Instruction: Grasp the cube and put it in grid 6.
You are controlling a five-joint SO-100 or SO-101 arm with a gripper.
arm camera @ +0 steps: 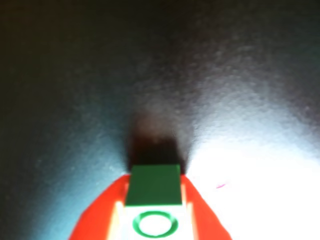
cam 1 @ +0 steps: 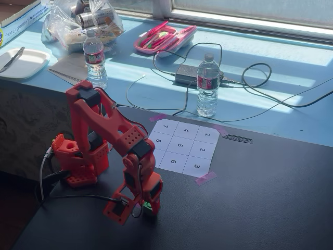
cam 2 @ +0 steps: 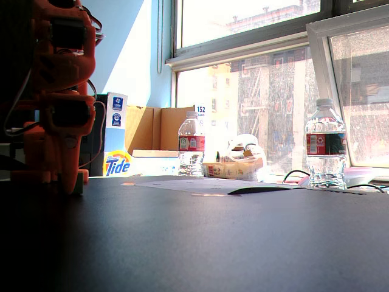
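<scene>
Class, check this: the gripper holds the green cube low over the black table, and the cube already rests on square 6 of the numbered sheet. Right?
Not quite. The cube is between the gripper fingers, but a fixed view shows it over bare black table, well short of square 6.

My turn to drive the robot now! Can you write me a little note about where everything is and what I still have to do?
Gripper: down at the dark table, fingers either side of the cube; it looks shut on it.
Cube: between the fingers, near the arm's base, off the numbered sheet.
Grid 6: empty, in the sheet's near row in a fixed view.
Done: cube reached and gripped.
Left: lift, carry to grid 6, release.
</scene>
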